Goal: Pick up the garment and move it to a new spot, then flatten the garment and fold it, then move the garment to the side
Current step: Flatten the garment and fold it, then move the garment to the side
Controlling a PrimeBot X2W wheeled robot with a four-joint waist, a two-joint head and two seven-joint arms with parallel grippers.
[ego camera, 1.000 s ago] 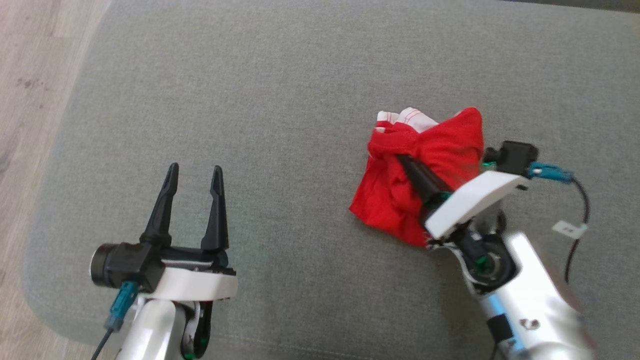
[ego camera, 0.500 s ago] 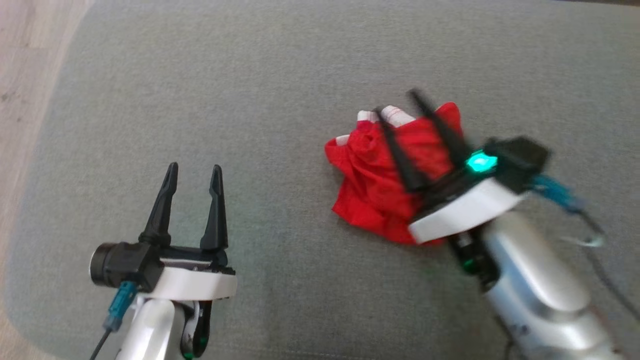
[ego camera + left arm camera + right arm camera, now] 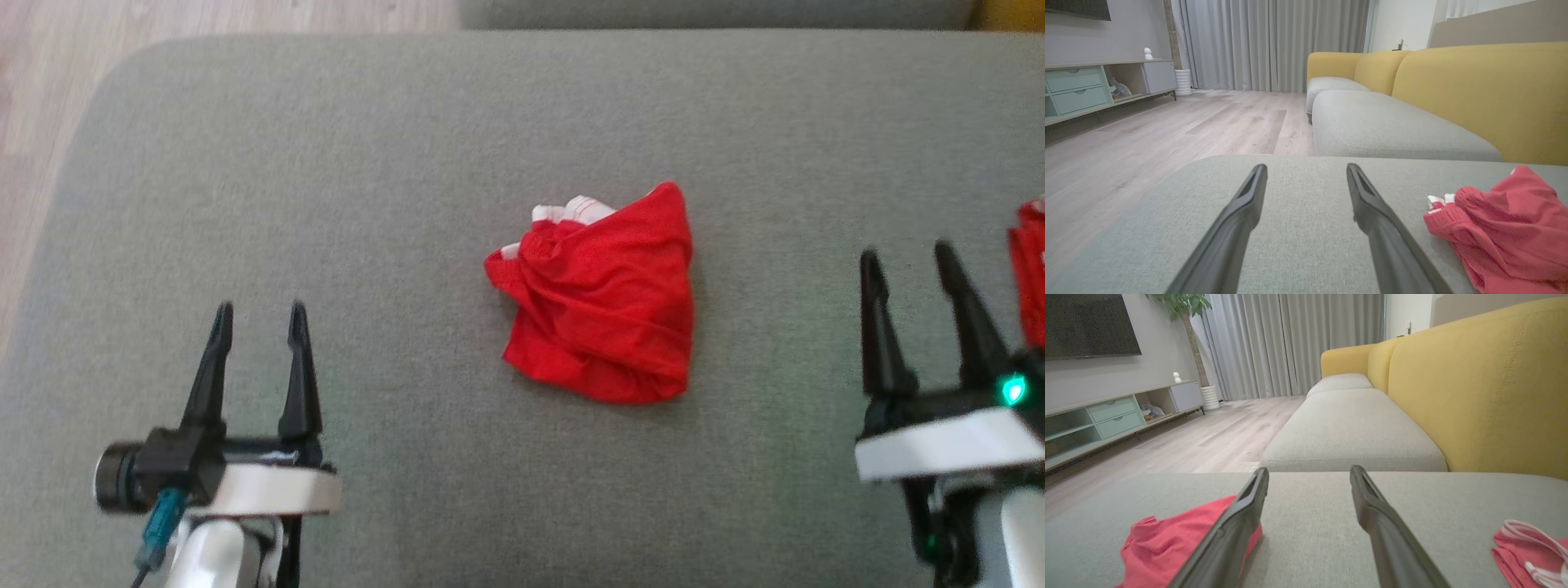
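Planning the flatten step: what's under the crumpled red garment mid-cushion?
The red garment lies directly on the grey cushion. White striped trim pokes out at its far edge. Anything tucked beneath its folds is covered, so I can't tell.

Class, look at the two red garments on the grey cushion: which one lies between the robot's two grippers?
The crumpled red garment in the middle, between the left gripper and the right gripper; the other garment lies outside the right gripper, at the picture's edge.

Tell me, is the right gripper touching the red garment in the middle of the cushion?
Apart. The head view shows bare grey cushion between the right gripper and the red garment.
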